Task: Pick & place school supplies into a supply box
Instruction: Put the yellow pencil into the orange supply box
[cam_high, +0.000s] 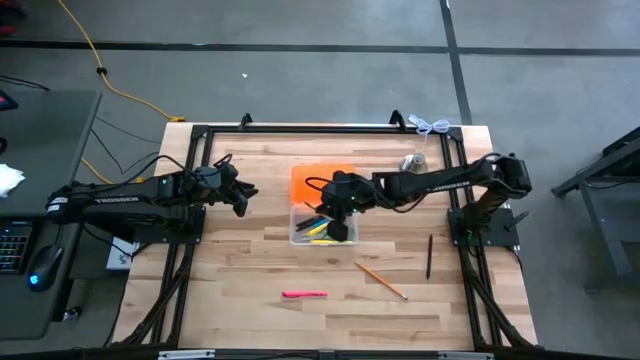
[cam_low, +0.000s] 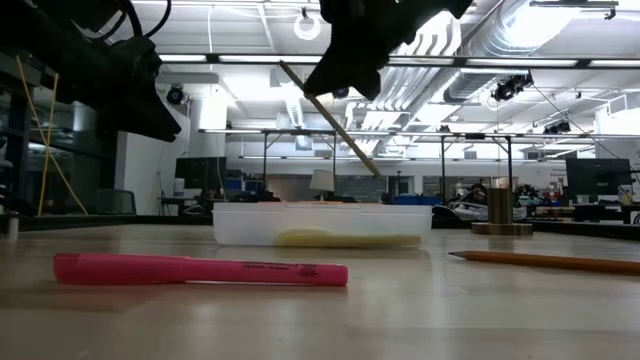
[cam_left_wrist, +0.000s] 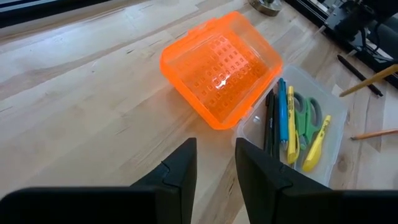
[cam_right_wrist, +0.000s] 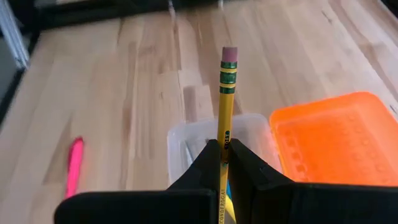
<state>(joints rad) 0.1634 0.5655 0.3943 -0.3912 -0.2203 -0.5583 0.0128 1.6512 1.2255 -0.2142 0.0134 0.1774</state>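
While partly hidden between right gripper (cam_right_wrist: 221, 163) fingers above clear box (cam_high: 300, 238), 1 pinched yellow pencil (cam_right_wrist: 224, 106); left gripper (cam_left_wrist: 214, 163) spread.

Two dark, white-lettered arms

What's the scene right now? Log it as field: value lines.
right gripper: shut on pencil, above box
left gripper: open, empty, left of box
lid: orange, open
in box: scissors, yellow marker, pens
on table: pink marker, second pencil, black pen
other: metal object
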